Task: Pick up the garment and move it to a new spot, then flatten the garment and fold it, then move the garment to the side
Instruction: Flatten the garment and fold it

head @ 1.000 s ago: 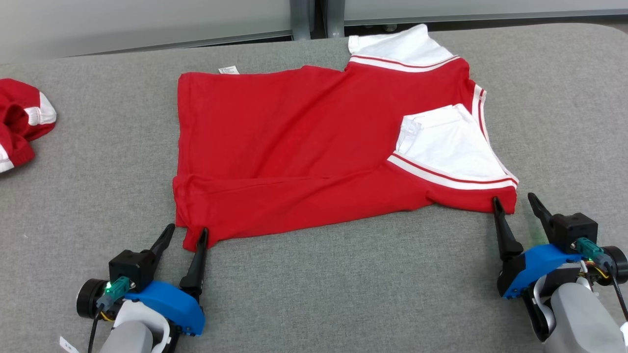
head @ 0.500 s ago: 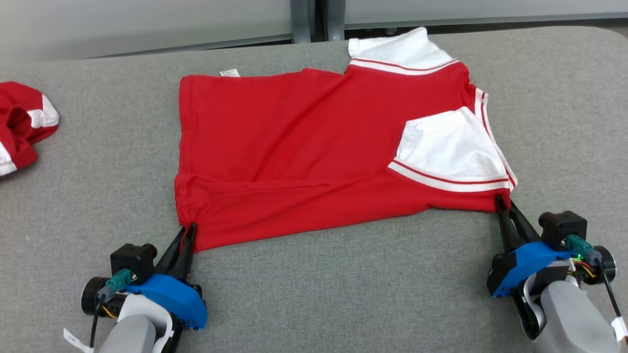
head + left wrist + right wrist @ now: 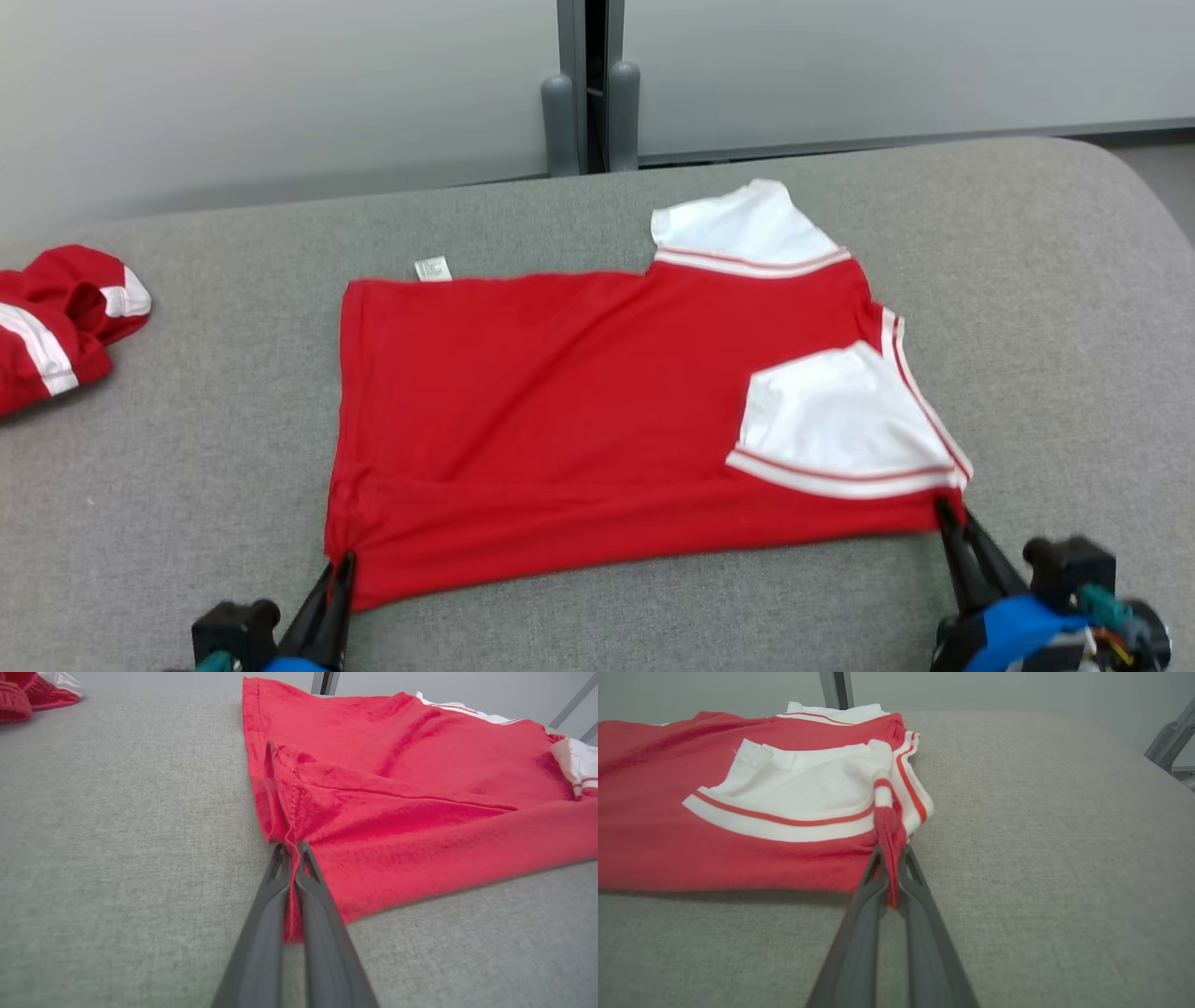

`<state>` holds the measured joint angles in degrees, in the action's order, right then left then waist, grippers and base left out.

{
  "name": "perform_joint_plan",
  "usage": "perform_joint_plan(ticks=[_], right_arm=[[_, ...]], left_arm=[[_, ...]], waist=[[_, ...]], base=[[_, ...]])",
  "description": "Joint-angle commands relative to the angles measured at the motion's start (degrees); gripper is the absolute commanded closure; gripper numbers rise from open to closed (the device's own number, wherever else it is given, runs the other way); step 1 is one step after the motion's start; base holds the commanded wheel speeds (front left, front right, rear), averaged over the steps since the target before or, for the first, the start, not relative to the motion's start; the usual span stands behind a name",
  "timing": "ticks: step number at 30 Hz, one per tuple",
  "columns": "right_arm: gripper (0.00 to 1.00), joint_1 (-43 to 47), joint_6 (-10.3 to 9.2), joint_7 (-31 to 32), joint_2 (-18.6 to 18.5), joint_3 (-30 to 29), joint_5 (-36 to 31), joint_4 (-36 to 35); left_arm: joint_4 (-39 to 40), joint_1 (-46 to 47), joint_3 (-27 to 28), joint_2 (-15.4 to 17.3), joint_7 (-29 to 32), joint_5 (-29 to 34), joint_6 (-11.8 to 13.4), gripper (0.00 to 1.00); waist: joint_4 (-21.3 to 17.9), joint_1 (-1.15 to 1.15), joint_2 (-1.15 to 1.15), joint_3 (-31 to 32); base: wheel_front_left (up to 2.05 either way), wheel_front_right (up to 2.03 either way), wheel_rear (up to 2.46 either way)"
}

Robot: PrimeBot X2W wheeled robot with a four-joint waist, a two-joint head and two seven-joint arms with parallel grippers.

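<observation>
Grey padded surface [image 3: 168, 485] carries the red garment [image 3: 560, 420], spread flat. A second ago both pairs of fingers [image 3: 261, 933] stood wide at its near edge; now the left gripper [image 3: 292, 848] pinches its hem corner and the right gripper [image 3: 891, 853] its sleeve-side corner, so the garment can be dragged nearer.

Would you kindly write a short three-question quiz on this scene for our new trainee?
1. True or false: the left gripper is shut on the red garment's near left corner.
2. The right gripper pinches the garment at: A) the far hem, B) its near right corner, C) the label.
3. Fill in: the crumpled second garment lies on the robot's ____.
Key: 1 true; 2 B; 3 left.
</observation>
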<state>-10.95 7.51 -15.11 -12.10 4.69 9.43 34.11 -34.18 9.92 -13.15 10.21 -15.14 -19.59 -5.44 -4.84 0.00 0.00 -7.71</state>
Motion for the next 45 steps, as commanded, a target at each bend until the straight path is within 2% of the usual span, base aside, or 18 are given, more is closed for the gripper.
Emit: perform_joint_plan(ticks=[1,9,18,19,20,22,29,34,41,45], right_arm=[[1.00,2.6,-0.04,0.0,0.2,0.0,0.6,-1.0],[1.00,13.2,-0.05,2.4,0.3,-1.6,1.8,-8.7],[1.00,18.5,-0.05,6.4,1.3,-3.4,1.7,-14.9],[0.63,18.6,-0.05,6.8,1.3,-3.6,1.3,-15.0],[0.00,18.6,-0.05,6.9,1.1,-3.7,0.8,-15.2],[0.00,18.3,-0.04,6.9,0.9,-4.2,-0.1,-15.7],[0.00,14.9,-0.03,4.8,1.2,-5.6,-2.4,-17.7],[0.00,11.7,-0.04,2.3,2.5,-5.2,-3.9,-18.7],[0.00,6.8,-0.03,0.0,5.0,-4.3,-5.4,-19.6],[0.00,4.1,-0.03,-0.1,6.1,-4.5,-5.0,-23.1]], left_arm=[[0.7,-1.7,0.4,0.5,0.0,-0.4,0.5,1.00],[4.9,-9.5,0.7,0.9,0.9,-1.5,2.3,1.00],[8.2,-13.7,0.1,0.9,2.4,-2.5,3.1,1.00],[8.2,-13.5,0.1,0.9,2.4,-2.6,3.0,1.00],[8.4,-13.3,0.0,0.9,2.1,-2.4,2.9,0.96],[8.5,-12.6,-0.1,0.8,1.7,-2.1,3.1,0.00],[9.1,-9.8,1.0,0.9,0.1,-0.4,3.6,0.00],[13.6,-7.6,2.6,0.1,0.0,1.8,4.2,0.00],[19.6,-4.8,6.7,-1.6,0.0,5.7,3.8,0.00],[22.0,-3.1,9.7,-2.9,0.0,7.6,3.6,0.00]], waist=[[0.0,0.00,0.00,1.3],[-0.5,0.00,0.00,3.3],[-0.2,0.00,0.00,4.4],[-0.1,0.00,0.00,4.5],[-0.1,0.00,0.00,4.7],[0.1,0.00,0.00,5.0],[0.5,0.00,0.00,6.3],[0.8,0.00,0.00,6.4],[1.1,0.00,0.00,5.6],[1.2,0.00,0.00,4.3]], base=[[0.00,0.00,0.00],[0.00,0.00,0.00],[0.00,0.00,0.00],[0.00,0.00,0.00],[0.00,0.00,0.00],[0.00,0.00,0.00],[0.00,0.00,0.00],[0.00,0.00,0.00],[0.00,0.00,0.00],[0.00,0.00,0.00]])
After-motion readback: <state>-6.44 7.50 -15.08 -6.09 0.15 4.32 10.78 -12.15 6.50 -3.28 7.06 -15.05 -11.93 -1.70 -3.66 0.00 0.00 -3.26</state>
